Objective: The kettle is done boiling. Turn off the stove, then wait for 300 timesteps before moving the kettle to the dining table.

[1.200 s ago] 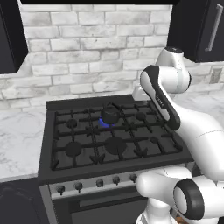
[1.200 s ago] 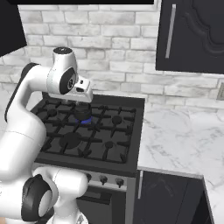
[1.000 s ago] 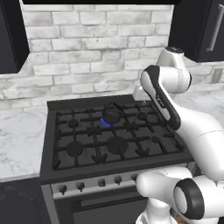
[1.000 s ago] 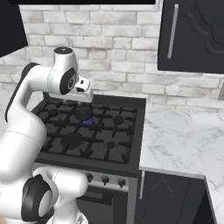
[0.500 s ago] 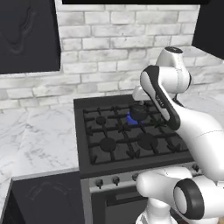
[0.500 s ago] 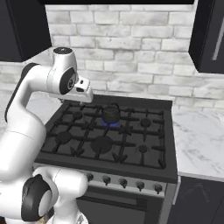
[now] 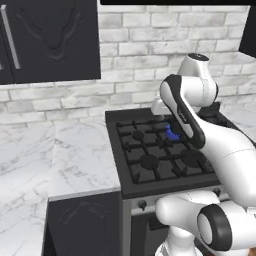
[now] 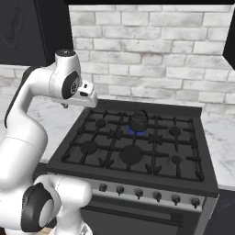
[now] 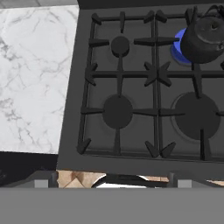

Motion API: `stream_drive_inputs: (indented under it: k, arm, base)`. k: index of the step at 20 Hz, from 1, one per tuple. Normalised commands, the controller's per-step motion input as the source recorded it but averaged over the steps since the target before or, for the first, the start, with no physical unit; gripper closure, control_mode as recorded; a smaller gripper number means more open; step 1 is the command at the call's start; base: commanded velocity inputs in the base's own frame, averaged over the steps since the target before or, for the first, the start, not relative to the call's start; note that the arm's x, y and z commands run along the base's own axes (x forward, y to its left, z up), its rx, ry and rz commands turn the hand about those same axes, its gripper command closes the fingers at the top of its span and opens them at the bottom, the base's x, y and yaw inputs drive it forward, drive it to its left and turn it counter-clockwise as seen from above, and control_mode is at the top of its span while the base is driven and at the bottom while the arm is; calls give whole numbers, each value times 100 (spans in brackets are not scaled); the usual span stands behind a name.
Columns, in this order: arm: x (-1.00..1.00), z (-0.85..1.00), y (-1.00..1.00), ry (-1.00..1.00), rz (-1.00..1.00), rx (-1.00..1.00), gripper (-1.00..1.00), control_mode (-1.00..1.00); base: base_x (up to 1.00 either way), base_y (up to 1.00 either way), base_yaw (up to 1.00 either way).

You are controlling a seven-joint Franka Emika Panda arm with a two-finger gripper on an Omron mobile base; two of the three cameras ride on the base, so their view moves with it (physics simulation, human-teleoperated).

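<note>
Kettle [image 8: 138,121] seated on a rear stove [image 8: 137,149] burner over blue flame [image 9: 178,49], well apart from the released claw [image 8: 79,102] hovering above the stove's left edge beside the marble surface [image 9: 35,78].

The stove [image 8: 137,151] is a wide black gas range with cast-iron grates across its whole top, set against a pale brick wall [image 8: 160,36]. Along its silver front strip runs a row of small dark knobs [image 8: 148,193]. Several round burners sit under the grates. On the rear middle burner stands the kettle [image 8: 137,121], small, squat and black, upright, with its arched handle on top; a blue flame [image 8: 136,131] shows beneath it. In the hand view the kettle [image 9: 204,38] sits over that blue ring at the upper right. A white grey-veined marble surface [image 7: 60,160] adjoins the stove on its left, over black cabinet doors [image 7: 82,225], and more marble [image 8: 222,142] lies to its right.
</note>
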Motion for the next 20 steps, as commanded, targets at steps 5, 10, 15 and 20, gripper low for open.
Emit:
stream_drive_inputs:
  k: [5, 10, 15, 20]
  arm:
    - [0, 0, 0, 0, 0, 0, -100, 100]
    - [0, 0, 0, 0, 0, 0, -100, -100]
    - [-2, 0, -25, -1, -10, 6, -100, -100]
    - [-4, 0, -47, 0, -15, 10, -100, -100]
  base:
    - [0, 41, 0]
    - [0, 5, 0]
    - [0, 0, 0]
    - [0, 0, 0]
